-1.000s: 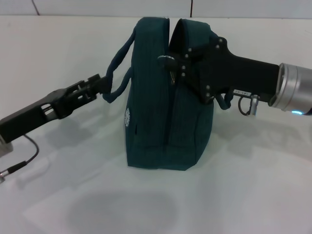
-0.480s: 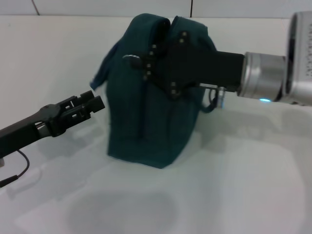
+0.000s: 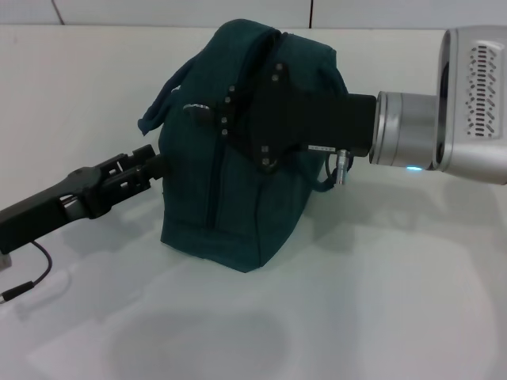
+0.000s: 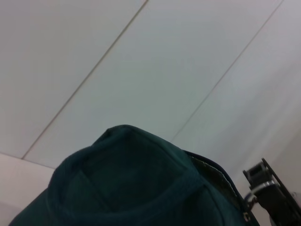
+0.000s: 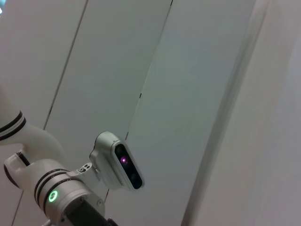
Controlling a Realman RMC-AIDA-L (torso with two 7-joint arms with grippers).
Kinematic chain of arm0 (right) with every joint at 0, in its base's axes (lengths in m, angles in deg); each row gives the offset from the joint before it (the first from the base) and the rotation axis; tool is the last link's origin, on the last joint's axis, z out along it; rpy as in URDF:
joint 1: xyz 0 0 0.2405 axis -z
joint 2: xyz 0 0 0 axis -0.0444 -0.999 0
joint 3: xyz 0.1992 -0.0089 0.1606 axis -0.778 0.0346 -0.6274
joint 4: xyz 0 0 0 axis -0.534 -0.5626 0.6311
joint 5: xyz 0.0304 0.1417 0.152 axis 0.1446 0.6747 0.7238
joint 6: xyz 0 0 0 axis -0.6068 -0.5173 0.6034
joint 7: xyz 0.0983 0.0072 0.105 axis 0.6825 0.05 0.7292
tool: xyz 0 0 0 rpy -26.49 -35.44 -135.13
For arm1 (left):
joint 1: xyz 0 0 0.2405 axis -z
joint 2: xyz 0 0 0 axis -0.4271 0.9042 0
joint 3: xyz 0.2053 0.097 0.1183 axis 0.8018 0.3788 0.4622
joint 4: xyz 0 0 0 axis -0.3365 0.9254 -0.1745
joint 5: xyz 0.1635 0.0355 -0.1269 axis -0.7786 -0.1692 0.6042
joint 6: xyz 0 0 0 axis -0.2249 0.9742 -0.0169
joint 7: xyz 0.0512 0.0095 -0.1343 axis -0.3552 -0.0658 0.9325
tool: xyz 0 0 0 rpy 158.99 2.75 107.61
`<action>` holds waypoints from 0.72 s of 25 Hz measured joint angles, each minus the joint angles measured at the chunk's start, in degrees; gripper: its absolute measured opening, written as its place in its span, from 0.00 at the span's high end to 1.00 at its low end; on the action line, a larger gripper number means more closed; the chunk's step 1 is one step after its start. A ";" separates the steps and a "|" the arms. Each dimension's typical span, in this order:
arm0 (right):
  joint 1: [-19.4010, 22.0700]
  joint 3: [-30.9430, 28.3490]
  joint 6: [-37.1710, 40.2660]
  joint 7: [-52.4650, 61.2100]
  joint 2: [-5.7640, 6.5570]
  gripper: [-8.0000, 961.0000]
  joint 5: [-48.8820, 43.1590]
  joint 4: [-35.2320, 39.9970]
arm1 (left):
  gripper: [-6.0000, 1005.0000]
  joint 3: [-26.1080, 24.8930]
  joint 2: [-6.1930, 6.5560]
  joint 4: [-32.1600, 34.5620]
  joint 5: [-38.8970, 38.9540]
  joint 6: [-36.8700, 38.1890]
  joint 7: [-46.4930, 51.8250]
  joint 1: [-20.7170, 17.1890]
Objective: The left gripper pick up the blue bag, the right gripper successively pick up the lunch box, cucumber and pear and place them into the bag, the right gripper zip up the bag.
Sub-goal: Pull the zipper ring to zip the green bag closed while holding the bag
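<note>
You are looking at a white table (image 3: 396, 301) from the head view, with the blue bag (image 3: 206, 198) standing near the centre of the frame, leaning a little toward the left. Its top is unzipped, with a narrow gap that runs from the upper middle of the frame downward. One loop handle (image 3: 158, 107) hangs loose over the bag's upper left shoulder.

Your right gripper (image 3: 207, 111) comes in from the right edge of the frame, its silver wrist at the upper right and its black body lying across the top of the bag. Its fingers are clenched on a small metal piece (image 3: 195, 108) at the bag's seam, just left of the black body.

Your left gripper (image 3: 150, 162) reaches in from the lower left of the frame. Its tips sit right at the bag's left side, in the middle left of the frame. Its fingers are released, but you cannot tell whether they touch the fabric.

In the left wrist view, the bag's rounded fabric top (image 4: 127, 183) fills the lower half of the frame, with pale wall behind it.

The right wrist view shows only pale wall and the robot's other arm (image 5: 117, 162) at the lower left.
</note>
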 joint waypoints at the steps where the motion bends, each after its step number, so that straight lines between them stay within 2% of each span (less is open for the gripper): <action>1: 0.15 0.01 0.00 0.00 0.00 0.95 0.00 0.02 | 0.31 0.00 -0.01 -0.01 0.08 -0.14 0.00 0.11; 12: 1.90 0.00 0.42 0.00 0.00 0.95 1.66 0.40 | 0.32 0.00 -0.22 -0.30 -0.38 -1.29 0.49 2.21; 18: 2.16 0.10 0.50 0.00 0.00 0.94 1.66 0.49 | 0.39 0.00 -0.81 -0.33 -0.39 -3.69 0.54 2.27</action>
